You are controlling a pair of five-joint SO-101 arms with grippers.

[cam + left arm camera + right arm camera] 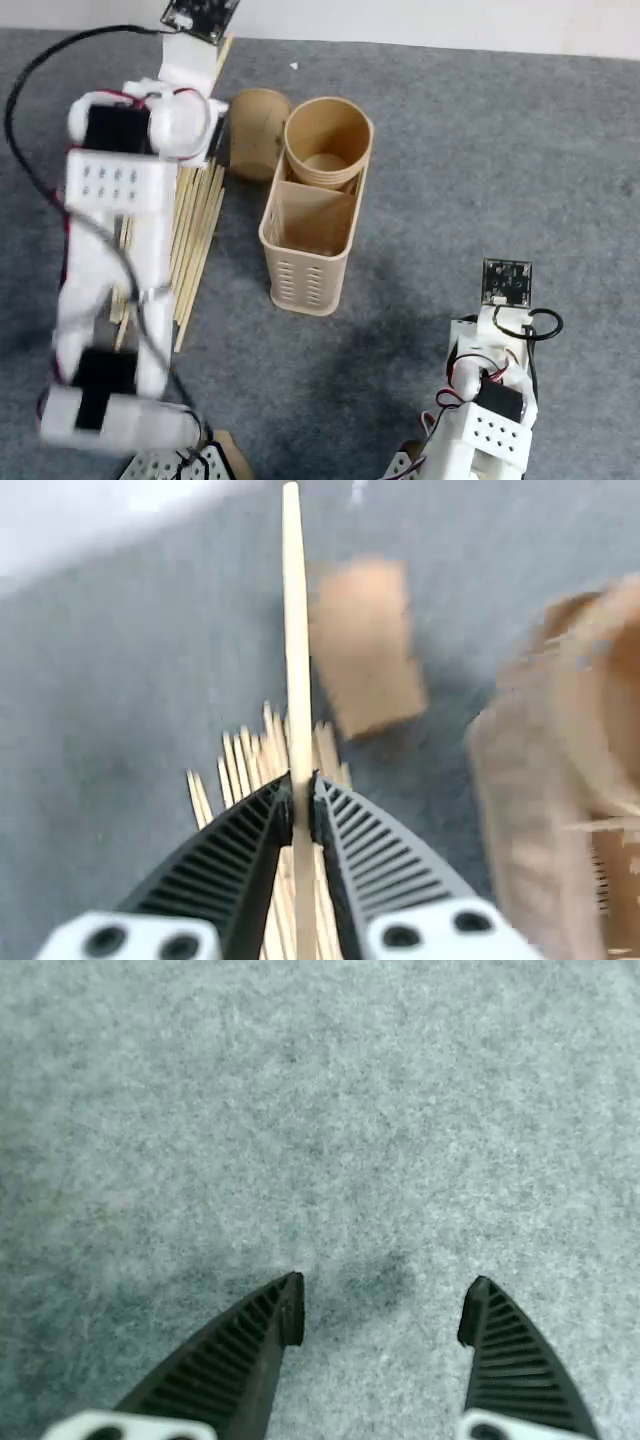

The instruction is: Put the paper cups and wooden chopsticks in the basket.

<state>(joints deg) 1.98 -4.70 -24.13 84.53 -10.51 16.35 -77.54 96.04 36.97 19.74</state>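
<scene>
1. Gripping a single wooden chopstick (pixel 293 630), the left gripper (pixel 300 792) hangs over the far-left part of the table (pixel 480 150), jaws clenched on the stick around its middle.
2. Its long axis runs straight out from the jaws, and one free end points toward the table's far edge.
3. Beneath it the chopstick pile (pixel 195 230) lies along the table's left side, the sticks running roughly near-to-far and slightly fanned.
4. At mid-table stands the basket (pixel 305 270), its long side also near-to-far. Stacked paper cups (pixel 328 140) sit upright in its far compartment, and a lone cup (pixel 255 133) lies tipped over just beside its far-left corner.
5. To do this step well, carry the stick over the near compartment, tilt it toward upright so one end enters first, and let go only once it is inside. A long free end could swing and catch the rim or the cups.
6. Jaws released and wide apart, the right gripper (pixel 383 1310) hovers over bare table toward the near-right corner.
</scene>
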